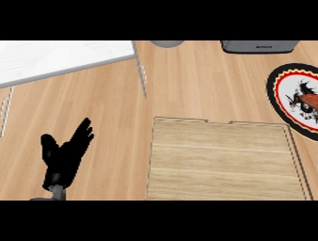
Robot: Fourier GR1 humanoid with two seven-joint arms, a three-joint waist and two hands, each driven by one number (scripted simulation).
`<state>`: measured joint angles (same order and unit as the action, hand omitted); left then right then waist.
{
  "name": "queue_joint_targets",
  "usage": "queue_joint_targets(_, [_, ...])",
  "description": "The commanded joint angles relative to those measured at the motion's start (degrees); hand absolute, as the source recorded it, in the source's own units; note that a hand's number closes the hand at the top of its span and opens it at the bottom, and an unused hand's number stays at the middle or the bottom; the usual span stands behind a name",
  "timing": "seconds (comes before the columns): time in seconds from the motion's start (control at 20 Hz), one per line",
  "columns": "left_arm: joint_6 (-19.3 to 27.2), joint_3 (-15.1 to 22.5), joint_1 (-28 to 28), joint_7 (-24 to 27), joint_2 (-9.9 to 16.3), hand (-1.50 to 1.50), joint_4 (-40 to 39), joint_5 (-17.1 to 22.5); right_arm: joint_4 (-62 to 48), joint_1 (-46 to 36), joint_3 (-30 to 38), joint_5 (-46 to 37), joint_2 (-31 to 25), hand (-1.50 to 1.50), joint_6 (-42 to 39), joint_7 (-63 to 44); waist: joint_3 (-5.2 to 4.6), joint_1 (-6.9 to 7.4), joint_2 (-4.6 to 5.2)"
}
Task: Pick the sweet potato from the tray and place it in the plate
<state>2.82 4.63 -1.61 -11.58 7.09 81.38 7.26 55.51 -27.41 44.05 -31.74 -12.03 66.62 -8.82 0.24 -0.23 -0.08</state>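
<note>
From my station the counter (pixel 210 84) reads as pale wood with a smooth, matt grain, and the tray (pixel 224 162) is a lighter wood, its boards showing fine straight lines. The plate (pixel 287 77) looks glazed, black at the rim and white inside, while the sweet potato (pixel 317 101) on it has a dull, rough orange-brown skin. My left hand (pixel 64 157) is matt black.

Bright, even light falls over the whole wooden tabletop (pixel 210 89), with no hot spot or glare on the grain. Shadows are faint: only a thin dark line along the tray (pixel 224 160) rim. The white panel (pixel 51 59) at the upper left is washed nearly featureless. The plate (pixel 287 106) looks stretched tall near the right edge.
</note>
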Motion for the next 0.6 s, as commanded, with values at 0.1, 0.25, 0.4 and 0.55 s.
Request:
queue_joint_targets(0.1, [-1.7, -1.2, -0.6, 4.5, 0.4, 0.00, -3.5, -0.3, 13.2, 10.7, -6.0, 11.2, 8.1, -1.50, -6.1, 8.4, -0.23, -0.09, -0.01])
queue_joint_targets(0.25, [-2.2, -1.5, -1.7, 1.6, 1.2, 0.00, -0.6, 0.6, 18.3, 17.7, -10.9, 14.7, 11.8, -1.50, -6.7, 9.7, -0.23, 0.01, -0.07])
queue_joint_targets(0.4, [0.8, 0.1, -0.8, 0.4, -1.2, 0.00, 0.4, -1.9, 20.7, 22.5, -18.6, 13.6, 11.9, -1.50, -3.6, 5.9, -0.25, 0.09, -0.04])
queue_joint_targets(0.55, [-2.5, -1.2, -4.1, 0.2, 0.8, 0.00, 3.6, 0.4, 21.8, 25.6, -24.0, 7.6, 12.0, -1.50, 0.7, -1.3, -0.27, 0.27, -0.03])
